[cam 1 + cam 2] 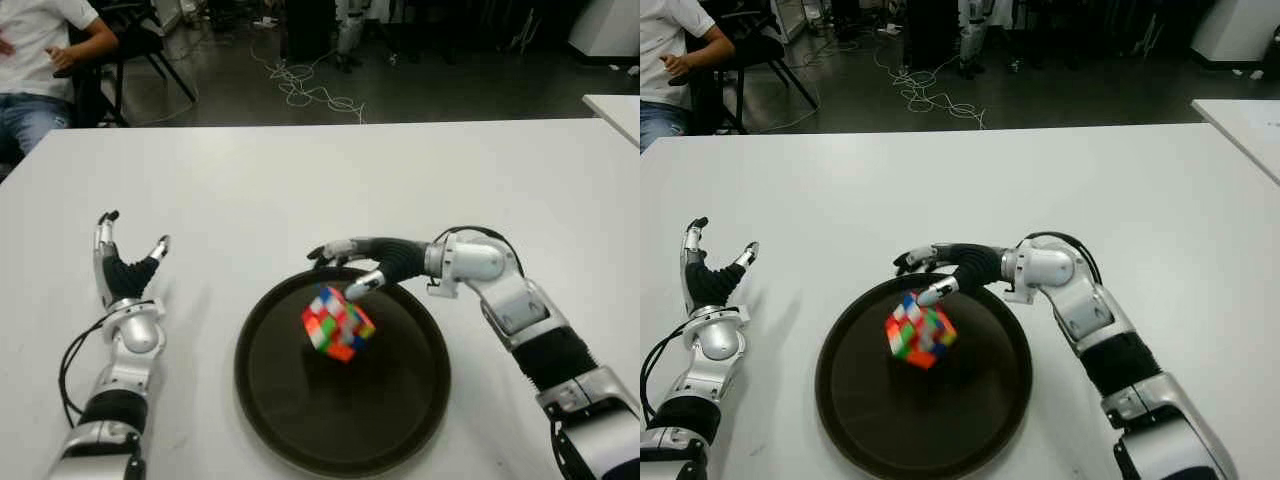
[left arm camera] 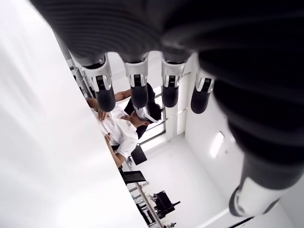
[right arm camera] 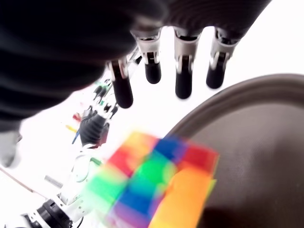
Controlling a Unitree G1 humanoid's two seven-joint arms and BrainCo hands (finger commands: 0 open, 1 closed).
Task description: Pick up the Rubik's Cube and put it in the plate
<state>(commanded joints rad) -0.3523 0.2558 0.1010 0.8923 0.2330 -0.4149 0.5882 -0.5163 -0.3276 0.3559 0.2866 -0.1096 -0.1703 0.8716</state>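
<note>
The Rubik's Cube [image 1: 338,323] is tipped on a corner over the middle of the round dark plate [image 1: 262,420], and it looks blurred in the right wrist view [image 3: 161,185]. My right hand [image 1: 340,270] hovers at the plate's far rim, just beyond the cube. Its fingers [image 3: 183,83] are spread and hold nothing, with the thumb tip close above the cube's top. Left of the plate, my left hand [image 1: 130,250] shows over the white table [image 1: 300,180], fingers [image 2: 137,90] pointing up, open and holding nothing.
A seated person [image 1: 40,60] is beyond the table's far left corner, next to a black chair. Cables [image 1: 310,90] lie on the floor behind the table. The corner of a second white table [image 1: 615,110] shows at the right.
</note>
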